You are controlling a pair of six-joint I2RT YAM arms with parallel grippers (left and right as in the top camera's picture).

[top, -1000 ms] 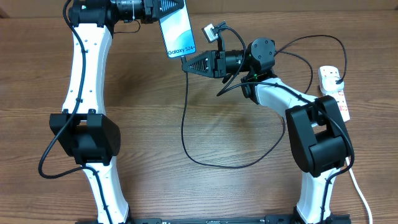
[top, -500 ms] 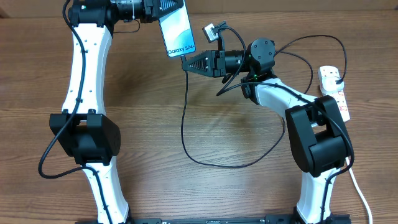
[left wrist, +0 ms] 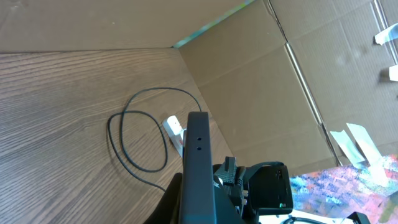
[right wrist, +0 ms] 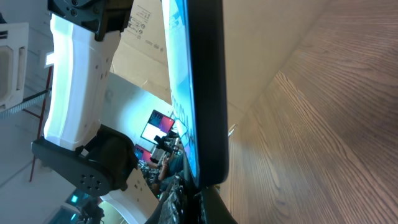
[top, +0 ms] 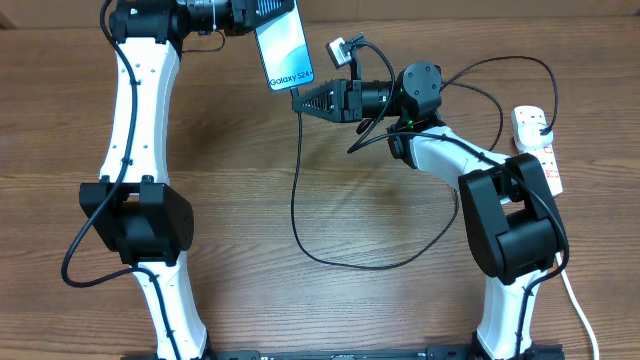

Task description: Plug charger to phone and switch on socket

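Overhead, the phone is being held up off the table near its far edge by the left gripper, whose jaws are being kept closed on the phone's upper end. The lit screen is being turned upward and the lower edge is being left free, so that the port is being offered to the other arm. The right gripper is being kept pinched narrow on the connector end of the charger, right at that lower edge, apparently to line the tip up with the port. In the right wrist view the phone's dark rim is being seen edge-on just above the fingertips, but whether the tip is seated cannot be told. The slack cable is being left looped across the wood, which is probably sparing the connector any pull. Its far end is being run to the socket by the right arm's forearm, where the switching is judged not yet done.
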